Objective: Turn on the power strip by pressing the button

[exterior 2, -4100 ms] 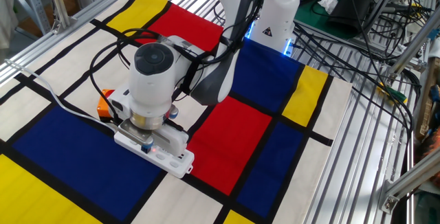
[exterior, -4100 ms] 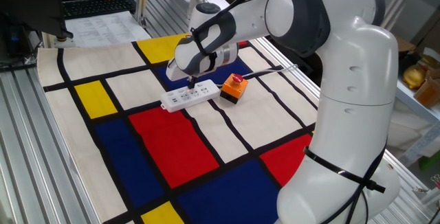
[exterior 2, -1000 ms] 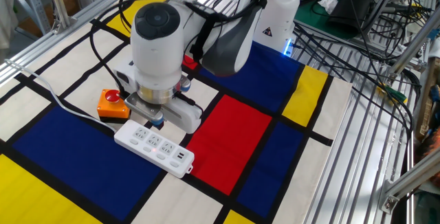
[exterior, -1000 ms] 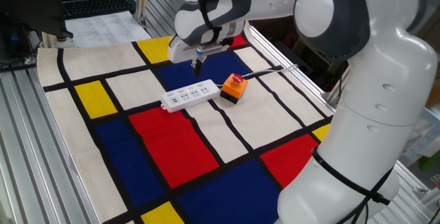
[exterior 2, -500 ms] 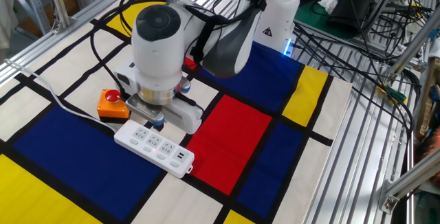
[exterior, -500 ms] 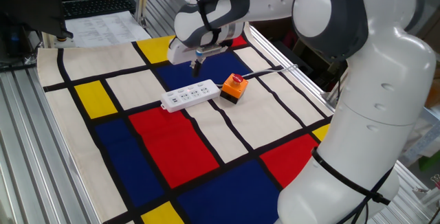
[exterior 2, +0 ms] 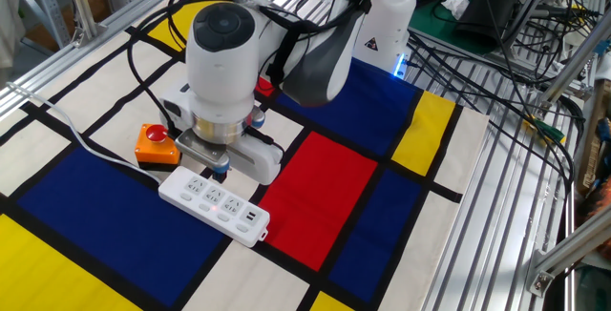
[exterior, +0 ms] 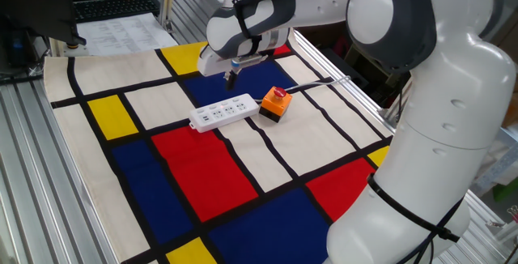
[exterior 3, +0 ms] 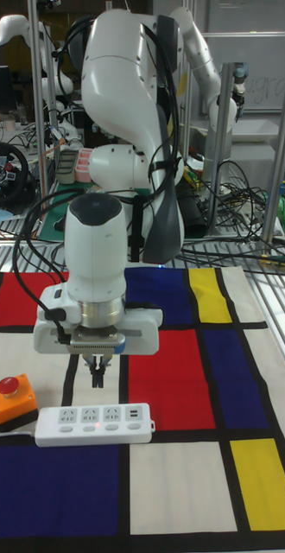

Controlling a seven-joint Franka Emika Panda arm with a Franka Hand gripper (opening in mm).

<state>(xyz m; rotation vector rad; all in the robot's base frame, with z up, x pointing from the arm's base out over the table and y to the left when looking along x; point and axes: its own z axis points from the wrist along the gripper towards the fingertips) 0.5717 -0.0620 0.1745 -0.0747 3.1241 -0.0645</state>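
One fixed view looks down from beside the white robot arm. The other fixed view faces back toward its base from the opposite side. The tall fixed view looks frontally, lower. All share the colour-blocked cloth on the bench.

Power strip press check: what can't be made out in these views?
- Gripper: fingertips too small in the tall fixed view; partly hidden by the wrist in the other fixed view.
- Cord's far end: cut off by the frame edge.
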